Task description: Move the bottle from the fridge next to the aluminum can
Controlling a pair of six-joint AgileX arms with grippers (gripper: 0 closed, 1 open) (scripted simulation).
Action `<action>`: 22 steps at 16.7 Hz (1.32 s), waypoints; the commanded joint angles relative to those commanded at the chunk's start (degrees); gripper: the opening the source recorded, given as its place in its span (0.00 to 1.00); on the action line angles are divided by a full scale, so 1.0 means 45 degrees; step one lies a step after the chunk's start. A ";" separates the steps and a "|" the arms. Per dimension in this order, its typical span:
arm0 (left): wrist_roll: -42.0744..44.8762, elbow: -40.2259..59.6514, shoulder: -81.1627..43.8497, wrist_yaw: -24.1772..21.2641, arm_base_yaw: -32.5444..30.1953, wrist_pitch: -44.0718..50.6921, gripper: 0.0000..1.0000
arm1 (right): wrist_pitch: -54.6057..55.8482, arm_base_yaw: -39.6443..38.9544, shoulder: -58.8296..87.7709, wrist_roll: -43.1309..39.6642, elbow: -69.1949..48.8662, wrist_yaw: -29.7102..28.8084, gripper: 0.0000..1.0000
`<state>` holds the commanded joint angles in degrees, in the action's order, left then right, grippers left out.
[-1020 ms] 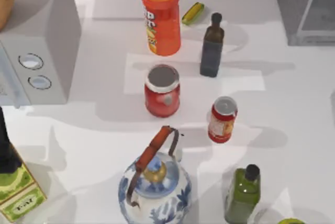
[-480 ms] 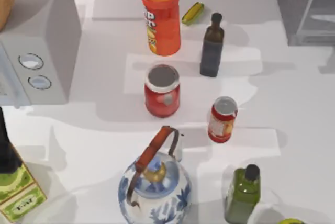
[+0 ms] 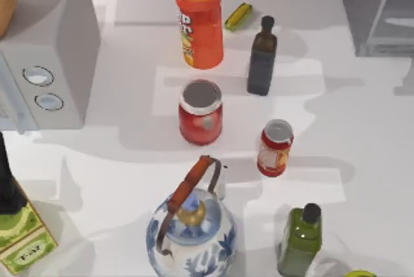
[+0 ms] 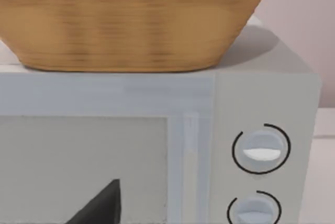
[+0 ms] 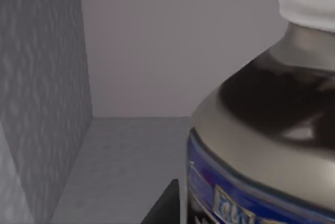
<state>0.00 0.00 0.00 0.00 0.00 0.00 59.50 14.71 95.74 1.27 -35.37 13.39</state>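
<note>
The bottle [image 5: 261, 145] looms close in the right wrist view, with a white cap, dark liquid and a blue label band. It is held in my right gripper inside the fridge [image 5: 42, 103]. A dark part of my right gripper [image 5: 165, 208] shows right beside the bottle's label. From above, the fridge [image 3: 378, 8] sits at the table's far right corner. The aluminum can [image 3: 275, 147], red with a silver top, stands right of the table's middle. My left gripper [image 4: 99, 208] hangs in front of the light-grey box with two dials [image 4: 261, 150].
An orange chip tube [image 3: 199, 21], a dark slim bottle [image 3: 262, 57] and a red jar [image 3: 200, 112] stand behind the can. A blue-white teapot [image 3: 191, 228] and green bottle [image 3: 299, 238] stand in front. A woven basket [image 4: 131, 20] rests on the dial box [image 3: 45, 63].
Shadows on the right side of the table have shifted. The objects on the table have not moved.
</note>
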 joint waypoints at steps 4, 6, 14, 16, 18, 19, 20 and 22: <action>0.0000 0.0000 0.0000 0.0000 0.0000 0.0000 1.00 | 0.1745 -0.1850 0.0530 -0.0042 0.1356 -0.1854 0.00; 0.0000 0.0000 0.0000 0.0000 0.0000 0.0000 1.00 | 0.2909 -0.3500 0.0695 -0.0077 0.2156 -0.3490 0.00; 0.0000 0.0000 0.0000 0.0000 0.0000 0.0000 1.00 | 0.6579 -0.8832 0.0925 -0.0237 0.5528 -0.8826 0.00; 0.0000 0.0000 0.0000 0.0000 0.0000 0.0000 1.00 | 0.6698 -0.8953 0.0902 -0.0245 0.5644 -0.8947 0.00; 0.0000 0.0000 0.0000 0.0000 0.0000 0.0000 1.00 | 0.6698 -0.8953 0.0902 -0.0245 0.5644 -0.8947 0.00; 0.0000 0.0000 0.0000 0.0000 0.0000 0.0000 1.00 | 0.6661 -0.8905 0.0921 -0.0216 0.5608 -0.8909 0.00; 0.0000 0.0000 0.0000 0.0000 0.0000 0.0000 1.00 | 0.6672 -0.8917 0.0913 -0.0224 0.5615 -0.8920 0.00; 0.0000 0.0000 0.0000 0.0000 0.0000 0.0000 1.00 | 0.6698 -0.8953 0.0901 -0.0245 0.5644 -0.8947 0.00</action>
<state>0.00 0.00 0.00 0.00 0.00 0.00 89.64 -25.58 99.80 0.16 -9.97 -26.88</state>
